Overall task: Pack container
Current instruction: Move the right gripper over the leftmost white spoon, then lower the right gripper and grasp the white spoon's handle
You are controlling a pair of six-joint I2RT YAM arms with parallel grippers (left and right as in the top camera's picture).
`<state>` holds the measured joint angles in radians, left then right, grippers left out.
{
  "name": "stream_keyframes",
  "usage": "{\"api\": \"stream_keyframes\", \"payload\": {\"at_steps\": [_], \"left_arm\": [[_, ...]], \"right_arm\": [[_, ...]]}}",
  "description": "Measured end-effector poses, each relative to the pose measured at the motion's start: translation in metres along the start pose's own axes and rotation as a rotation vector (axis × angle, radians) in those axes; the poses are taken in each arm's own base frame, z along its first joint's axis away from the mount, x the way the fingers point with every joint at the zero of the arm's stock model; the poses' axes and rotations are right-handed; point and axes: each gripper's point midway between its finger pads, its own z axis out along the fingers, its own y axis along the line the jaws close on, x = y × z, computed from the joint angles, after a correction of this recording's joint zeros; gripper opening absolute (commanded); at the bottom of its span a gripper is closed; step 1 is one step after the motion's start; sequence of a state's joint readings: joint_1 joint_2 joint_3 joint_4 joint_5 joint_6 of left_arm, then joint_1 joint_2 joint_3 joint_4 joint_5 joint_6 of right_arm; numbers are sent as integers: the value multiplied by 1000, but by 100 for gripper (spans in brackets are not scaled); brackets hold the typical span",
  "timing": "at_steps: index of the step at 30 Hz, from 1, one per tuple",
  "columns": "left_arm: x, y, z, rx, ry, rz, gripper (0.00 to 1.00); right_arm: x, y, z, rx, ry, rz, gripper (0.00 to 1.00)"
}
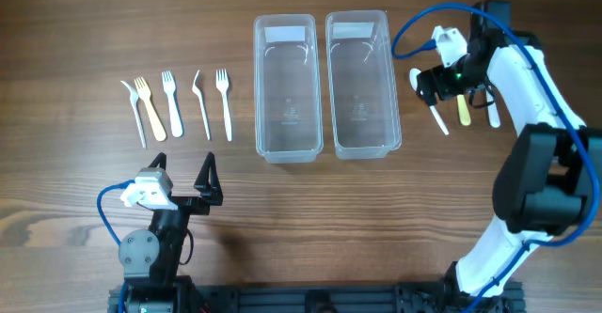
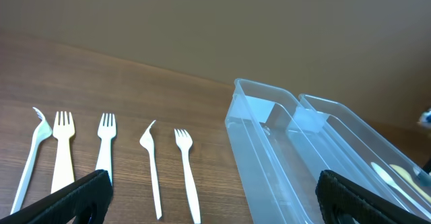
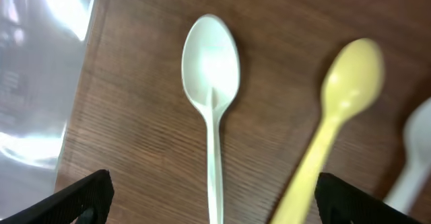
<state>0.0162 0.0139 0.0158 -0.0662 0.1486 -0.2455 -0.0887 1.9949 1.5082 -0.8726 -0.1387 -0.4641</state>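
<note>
I noted clear glossy plastic bins, smooth plastic spoons and forks, and a matt wood-grain table.

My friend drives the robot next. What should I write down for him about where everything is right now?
Left claw: open, empty, short of the forks.
Right claw: open, empty, hovering over the white spoon.
Things: five forks lie left of the two clear containers. The white spoon, yellow spoon and second white spoon lie right of them.
Done: nothing, both containers are empty.
Left: probably all the cutlery goes in, white spoon first.
</note>
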Motion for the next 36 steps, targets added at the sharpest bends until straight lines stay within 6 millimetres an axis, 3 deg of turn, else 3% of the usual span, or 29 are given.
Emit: {"api": "stream_keyframes", "payload": {"at_steps": [4, 8, 11, 14, 21, 36], "left_arm": [[0, 0, 0, 0, 0, 0, 100], [0, 0, 0, 0, 0, 0, 100], [0, 0, 0, 0, 0, 0, 100], [0, 0, 0, 0, 0, 0, 100], [0, 0, 0, 0, 0, 0, 100], [0, 0, 0, 0, 0, 0, 100]], "right_arm": [[2, 1, 14, -11, 20, -12, 95], [-2, -1, 15, -6, 4, -14, 91], [-3, 0, 19, -15, 3, -13, 97], [3, 2, 33, -37, 31, -7, 96], [10, 3, 51, -55, 67, -1, 79], [1, -1, 51, -37, 30, -12, 67]]}}
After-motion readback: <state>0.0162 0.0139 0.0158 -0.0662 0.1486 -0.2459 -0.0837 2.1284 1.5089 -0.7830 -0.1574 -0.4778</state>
